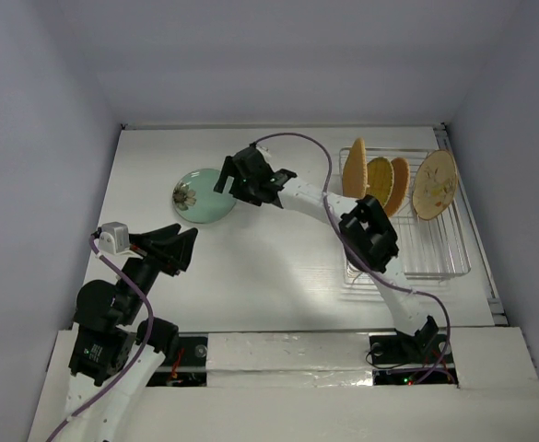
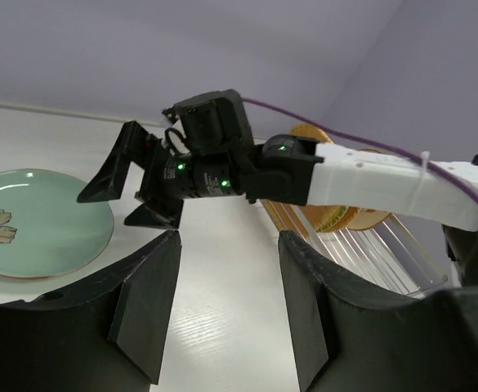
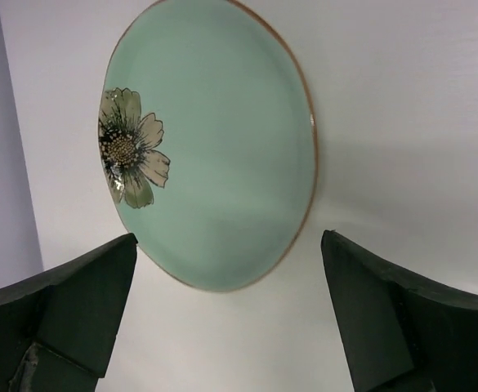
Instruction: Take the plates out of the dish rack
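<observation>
Top external, right arm (image 1: 310,196) outstretched, pincer (image 1: 223,180) spread by green plate (image 1: 198,203)

Right arm (image 1: 343,216) is extended from its base up and to the left, with the elbow bent mid-span. Right pincer (image 1: 223,181) is spread wide, and nothing is held between its fingers (image 3: 75,318). Green lights are seen lit on the right wrist (image 2: 214,175). Left arm (image 1: 112,313) is folded close over its base, with the forearm angled up and to the right. Left pincer (image 1: 188,241) is also parted and empty. It is pointed toward the right pincer and kept well apart from it.
</observation>
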Tool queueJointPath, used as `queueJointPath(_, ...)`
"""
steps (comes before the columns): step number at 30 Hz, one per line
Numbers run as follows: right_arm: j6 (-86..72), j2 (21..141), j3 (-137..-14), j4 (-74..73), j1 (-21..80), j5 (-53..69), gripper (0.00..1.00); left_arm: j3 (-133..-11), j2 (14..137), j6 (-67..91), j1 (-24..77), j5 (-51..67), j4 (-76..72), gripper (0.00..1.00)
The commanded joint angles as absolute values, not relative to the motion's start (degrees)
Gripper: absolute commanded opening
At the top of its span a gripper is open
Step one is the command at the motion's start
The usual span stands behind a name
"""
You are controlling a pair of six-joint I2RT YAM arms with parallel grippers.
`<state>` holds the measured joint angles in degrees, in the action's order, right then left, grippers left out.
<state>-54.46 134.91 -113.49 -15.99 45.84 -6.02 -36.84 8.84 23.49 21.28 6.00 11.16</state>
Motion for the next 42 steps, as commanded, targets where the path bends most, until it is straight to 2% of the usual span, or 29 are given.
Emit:
queueJointPath(1, -46.24, 125.18, -113.67, -21.71, 46.41, -14.38, 1.0, -37.0, 8.97, 23.82, 21.53, 6.07, 9.84, 0.48)
queueJointPath(4, -41.15, 114.46, -107.69, -21.18, 46.41, -21.58, 0.86, -37.09, 8.53, 23.82, 21.53, 6.24, 9.76, 0.48)
queueJointPath(5, -40.0, 111.39, -103.92, -21.62, 46.41, -23.88, 0.65, -37.0, 8.44, 23.73, 21.53, 6.33, 9.76, 0.47)
queueJointPath(7, -35.96, 101.72, -99.95, -22.15, 44.75, -30.45, 0.35, -37.0, 8.35, 23.73, 21.53, 6.33, 9.67, 0.41)
queueJointPath(8, -34.82, 98.47, -96.28, -23.63, 43.61, -32.41, 0.09, -36.91, 8.35, 23.64, 21.53, 6.59, 9.75, 0.37)
queueJointPath(9, -32.98, 91.74, -94.24, -24.51, 42.11, -33.91, 0.01, -37.0, 8.35, 23.64, 21.53, 6.59, 9.67, 0.33)
queueJointPath(10, -32.0, 88.28, -92.04, -25.04, 40.27, -36.1, 0.0, -37.0, 8.35, 23.56, 21.53, 6.85, 9.58, 0.24)
queueJointPath(11, -31.12, 84.85, -89.76, -25.57, 35.38, -36.82, 0.0, -37.0, 8.26, 23.55, 21.53, 6.77, 9.75, 0.21)
queueJointPath(13, -27.87, 76.17, -83.34, -26.1, 28.69, -37.52, 0.0, -37.18, 7.82, 23.47, 21.53, 6.51, 9.84, 0.15)
queueJointPath(14, -27.08, 74.11, -81.67, -27.23, 21.43, -37.79, 0.0, -37.18, 7.56, 23.47, 21.53, 6.24, 9.84, 0.14)
queueJointPath(16, -25.24, 71.12, -77.81, -28.47, 14.45, -38.84, 0.0, -37.18, 6.33, 23.38, 21.53, 5.63, 9.93, 0.13)
queueJointPath(19, -21.46, 68.82, -74.72, -28.92, 6.87, -42.62, 0.42, -37.18, 5.19, 23.29, 21.53, 5.53, 10.02, 0.14)
queueJointPath(20, -20.49, 69.25, -74.53, -29.35, 5.46, -42.19, 0.67, -37.26, 5.19, 23.29, 21.53, 5.62, 9.93, 0.14)
queueJointPath(21, -19.7, 69.78, -74.62, -30.23, 2.84, -41.93, 0.76, -37.27, 5.45, 23.2, 21.53, 5.71, 9.93, 0.15)
queueJointPath(22, -19.08, 70.48, -74.79, -30.84, 1.68, -41.66, 0.79, -37.27, 5.71, 23.2, 21.53, 5.8, 10.02, 0.16)
queueJointPath(26, -16.0, 74.35, -74.79, -32.33, -1.66, -39.11, 0.7, -37.53, 6.42, 23.2, 21.53, 5.98, 10.28, 0.18)
queueJointPath(42, -8.44, 91.49, -84.2, -39.73, -4.92, -42.63, 0.56, -37.44, 5.1, 23.2, 21.53, 5.8, 10.2, 0.21)
